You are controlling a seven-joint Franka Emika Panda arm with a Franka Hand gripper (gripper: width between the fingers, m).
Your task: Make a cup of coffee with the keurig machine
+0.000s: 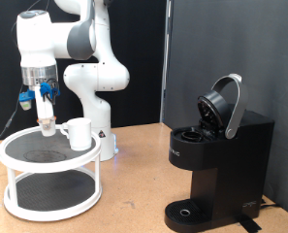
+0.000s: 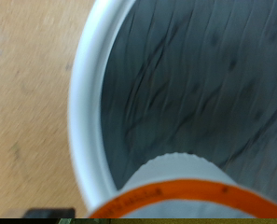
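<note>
1. On the exterior view's left stands the white Franka arm (image 1: pixel 80 53), rising from its base at the far side of the tan wooden surface (image 1: pixel 134 180) and bending over a rack.
2. Right of it, the boxy matte-black keurig machine (image 1: pixel 216 165) sits on the surface well apart from the arm, its hinged domed lid (image 1: pixel 224 105) raised and the pod chamber exposed; the low drip tray (image 1: pixel 187 213) at its foot carries nothing.
3. At the near left, the round two-tier white rack (image 1: pixel 48 175) with dark mesh shelves stands on the surface.
4. On the rack's top shelf, towards its right edge, sits the small plain white ceramic cup (image 1: pixel 80 133), upright, handle to the left.
5. Just left of the cup, the gripper (image 1: pixel 47 121) points straight down over the top shelf, closed around a small white pod (image 1: pixel 48 124) with an orange-red rim; the pod is close to the shelf, but contact cannot be told.
6. Seen from the wrist view, the pod (image 2: pixel 185 187) fills the foreground, with the rack's white rim (image 2: pixel 82 103) and dark mesh beyond it.
</note>
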